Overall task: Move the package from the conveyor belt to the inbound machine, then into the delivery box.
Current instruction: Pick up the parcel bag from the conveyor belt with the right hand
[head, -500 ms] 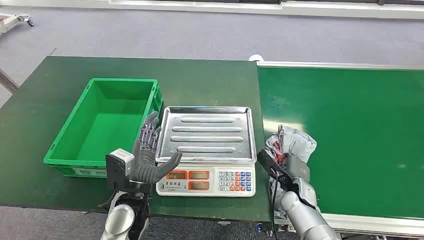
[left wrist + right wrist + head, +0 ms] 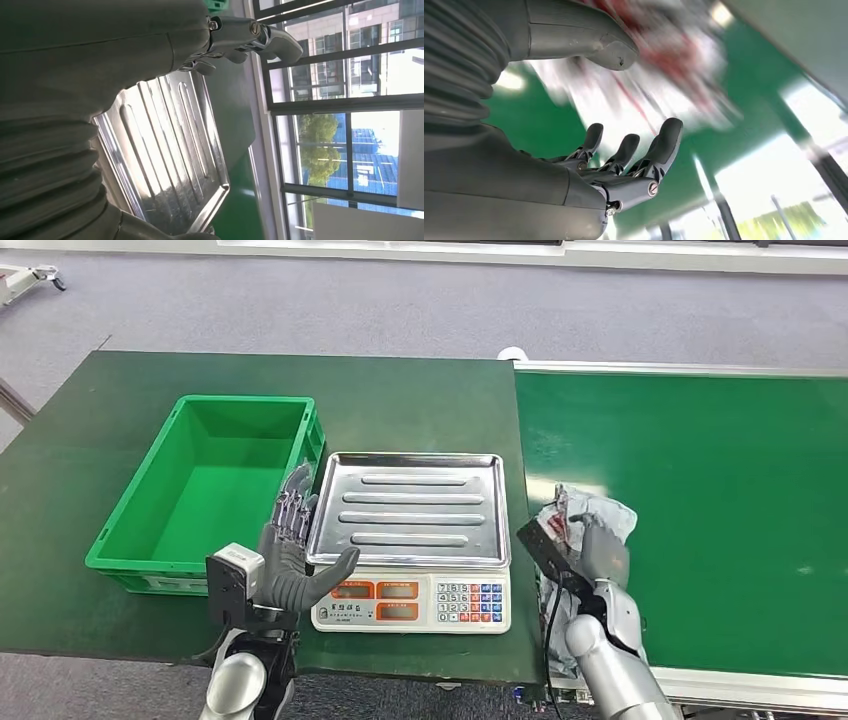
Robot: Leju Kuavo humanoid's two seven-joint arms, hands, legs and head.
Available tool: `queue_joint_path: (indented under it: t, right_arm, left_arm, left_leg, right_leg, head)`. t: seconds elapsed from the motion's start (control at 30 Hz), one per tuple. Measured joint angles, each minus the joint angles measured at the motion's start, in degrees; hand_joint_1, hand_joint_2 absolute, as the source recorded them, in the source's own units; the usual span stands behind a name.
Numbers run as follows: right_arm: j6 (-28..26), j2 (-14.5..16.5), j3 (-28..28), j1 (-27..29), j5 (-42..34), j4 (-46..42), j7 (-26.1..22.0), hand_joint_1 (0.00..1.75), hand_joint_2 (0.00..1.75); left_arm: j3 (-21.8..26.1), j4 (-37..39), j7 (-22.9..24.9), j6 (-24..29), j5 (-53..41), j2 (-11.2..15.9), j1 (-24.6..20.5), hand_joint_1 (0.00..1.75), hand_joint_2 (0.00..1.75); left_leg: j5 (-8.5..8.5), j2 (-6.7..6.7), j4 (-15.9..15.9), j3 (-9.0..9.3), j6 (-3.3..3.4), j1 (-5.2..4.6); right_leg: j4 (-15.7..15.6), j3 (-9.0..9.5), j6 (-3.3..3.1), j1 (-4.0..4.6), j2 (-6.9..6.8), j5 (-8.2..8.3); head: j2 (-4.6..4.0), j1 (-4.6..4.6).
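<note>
The package (image 2: 592, 516), a crumpled grey-white bag with red markings, lies at the near left edge of the green conveyor belt (image 2: 700, 500). My right hand (image 2: 602, 558) is over it, rising. In the right wrist view the package (image 2: 664, 75) is a blur beyond my right hand (image 2: 624, 170), between the spread thumb and fingers, which are not closed on it. The inbound machine is a scale (image 2: 410, 602) with a bare steel tray (image 2: 410, 508). My left hand (image 2: 293, 555) stands open and upright at the tray's left edge, holding nothing. The steel tray (image 2: 165, 150) shows past my left hand (image 2: 100, 55).
A green delivery box (image 2: 245, 400) with nothing in it stands left of the scale on the dark green table (image 2: 420, 400). The belt's metal frame (image 2: 680, 370) runs along its far side. Grey floor lies beyond the table.
My right hand has moved forward and risen over the package, which has bunched up and shifted slightly. My left hand has edged a little to the left.
</note>
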Motion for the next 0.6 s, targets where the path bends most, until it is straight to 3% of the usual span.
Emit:
queue_joint_path:
  t: [0.23, 0.5, 0.6]
  right_arm:
    - [1.3, -2.87, -0.01, -4.36, 1.89, -14.49, 0.57, 1.75, 1.75]
    - [1.29, -5.1, 0.0, -8.45, -0.95, -17.73, -0.98, 1.71, 1.75]
    - [1.51, -5.47, 0.06, -8.86, -2.13, -17.73, -1.29, 0.41, 1.75]
  left_arm:
    - [0.09, 0.27, -1.06, 0.02, -0.46, -0.12, -0.13, 0.0, 1.75]
    - [0.09, 0.79, -1.53, 0.64, -0.36, -0.17, -0.5, 0.0, 1.75]
    - [0.09, 0.61, -1.64, 0.75, -0.31, -0.17, -0.07, 0.0, 1.75]
  left_leg:
    - [0.05, 0.01, 0.01, 0.0, 0.07, -0.1]
    - [0.05, -0.01, 0.02, -0.01, 0.08, -0.1]
    - [0.05, -0.02, 0.02, -0.02, 0.08, -0.1]
  right_leg:
    - [0.0, 0.01, 0.07, -0.03, 0.0, 0.05]
    - [0.0, 0.02, 0.09, -0.03, -0.01, 0.06]
    - [0.0, 0.02, 0.09, -0.02, -0.02, 0.06]
  head:
    - [0.0, 0.0]
    - [0.0, 0.0]
    - [0.0, 0.0]
